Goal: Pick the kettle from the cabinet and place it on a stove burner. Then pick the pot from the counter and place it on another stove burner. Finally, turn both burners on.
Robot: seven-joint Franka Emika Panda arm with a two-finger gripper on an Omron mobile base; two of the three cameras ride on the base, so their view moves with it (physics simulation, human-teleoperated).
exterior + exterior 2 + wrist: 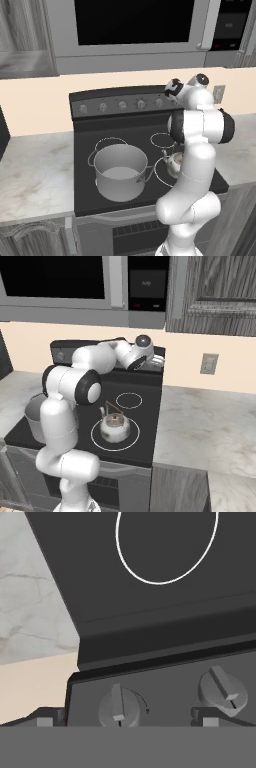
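Observation:
The large grey pot (120, 172) stands on the front left burner of the black cooktop (85, 150). The small silver kettle (115, 426) sits inside the front right burner ring (96, 440), partly hidden behind my arm in the left base view. My gripper (157, 361) is open and held up at the right end of the stove's back panel. In the hand view its tips stand wide apart on either side of a grey knob (117, 707), without touching it. A second knob (222, 688) lies to the right of it. The dark wood cabinet (215, 291) hangs at the upper right.
The microwave (135, 25) hangs over the stove. Marbled counter (210, 426) runs on both sides of the cooktop. A wall socket (208, 363) sits right of the stove. A row of knobs (122, 105) lines the back panel. A small rear burner ring (129, 400) lies behind the kettle.

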